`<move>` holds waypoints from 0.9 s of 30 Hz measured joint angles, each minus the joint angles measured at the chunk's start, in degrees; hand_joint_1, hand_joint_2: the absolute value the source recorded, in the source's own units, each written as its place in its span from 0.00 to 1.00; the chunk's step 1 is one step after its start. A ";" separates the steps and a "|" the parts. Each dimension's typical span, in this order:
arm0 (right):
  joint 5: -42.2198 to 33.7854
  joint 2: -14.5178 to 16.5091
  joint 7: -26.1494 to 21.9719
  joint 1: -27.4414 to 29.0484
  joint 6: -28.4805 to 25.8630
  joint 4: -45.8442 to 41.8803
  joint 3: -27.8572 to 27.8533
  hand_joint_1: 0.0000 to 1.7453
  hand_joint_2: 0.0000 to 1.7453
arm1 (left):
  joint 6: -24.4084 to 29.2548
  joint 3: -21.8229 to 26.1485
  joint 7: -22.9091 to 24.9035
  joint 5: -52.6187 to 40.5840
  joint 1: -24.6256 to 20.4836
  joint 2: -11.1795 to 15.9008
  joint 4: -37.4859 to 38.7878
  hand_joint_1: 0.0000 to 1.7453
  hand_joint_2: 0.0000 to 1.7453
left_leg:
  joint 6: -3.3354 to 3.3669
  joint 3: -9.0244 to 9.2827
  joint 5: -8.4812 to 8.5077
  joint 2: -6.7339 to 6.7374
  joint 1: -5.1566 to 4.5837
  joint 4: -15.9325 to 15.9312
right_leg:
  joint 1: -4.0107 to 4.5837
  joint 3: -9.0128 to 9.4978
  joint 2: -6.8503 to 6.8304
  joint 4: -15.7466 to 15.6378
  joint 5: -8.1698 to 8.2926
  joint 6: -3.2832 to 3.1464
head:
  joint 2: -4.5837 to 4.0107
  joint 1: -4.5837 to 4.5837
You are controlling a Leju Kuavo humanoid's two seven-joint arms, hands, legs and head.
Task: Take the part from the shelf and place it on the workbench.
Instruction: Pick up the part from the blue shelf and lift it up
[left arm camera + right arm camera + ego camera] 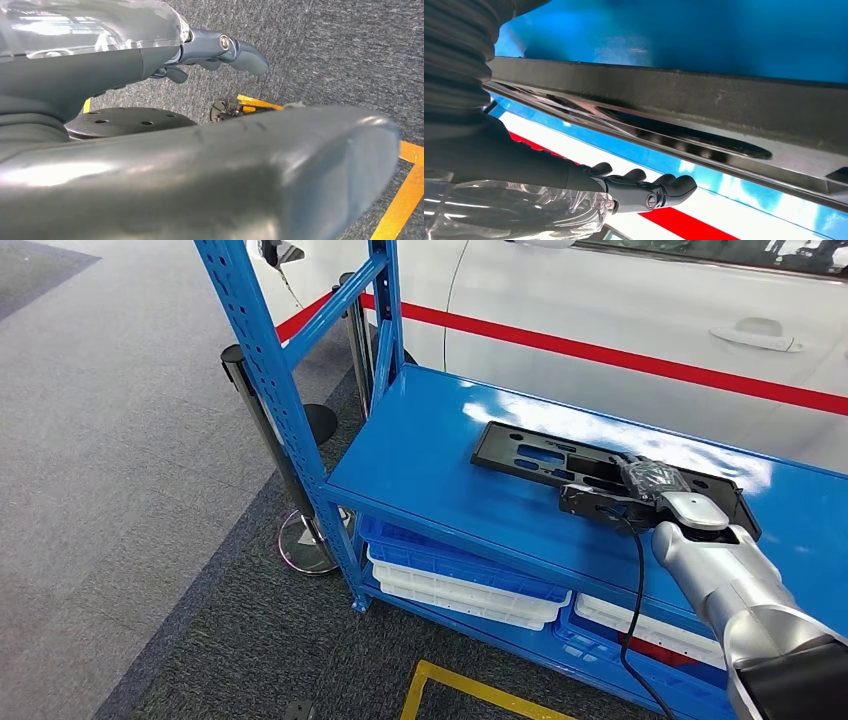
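the black part (560, 462) — a long flat plate with cut-out slots — lies on the top of the blue shelf (420, 455), toward its right side. the right hand (610, 502) is down at the part's near edge, its fingers (651, 187) stretched along the plate; whether it grips the part i cannot tell. the left hand (220, 52) hangs over grey carpet (320, 45) with yellow floor tape (405, 195) — fingers open and stretched out, holding nothing. a white car (620, 300) behind a red barrier belt stands beyond the shelf.
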 joint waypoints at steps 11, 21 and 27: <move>0.05 -0.02 1.54 0.50 -1.85 0.00 0.00 0.00 1.00 | 0.54 -0.02 0.10 -0.12 0.00 0.00 0.00 0.00 0.00 | 0.00 0.01 0.00 0.00 0.00 0.00 | 0.00 0.01 0.00 0.00 0.00 0.00 | 0.00 0.00; 0.14 -0.04 1.70 1.30 -4.72 0.00 -0.26 1.00 1.00 | 0.61 -0.04 0.13 -0.17 -0.01 -0.02 0.00 0.00 0.00 | 0.00 0.02 0.00 0.00 -0.02 0.00 | 0.00 0.01 0.00 0.00 0.00 0.00 | 0.00 0.00; 0.06 -0.44 1.55 1.54 -4.77 0.00 -0.57 1.00 1.00 | 0.61 -0.07 0.34 -0.21 0.00 -0.02 0.00 0.00 0.00 | 0.00 0.03 0.00 0.00 -0.04 0.00 | 0.00 0.03 0.00 0.00 0.00 0.00 | 0.00 0.00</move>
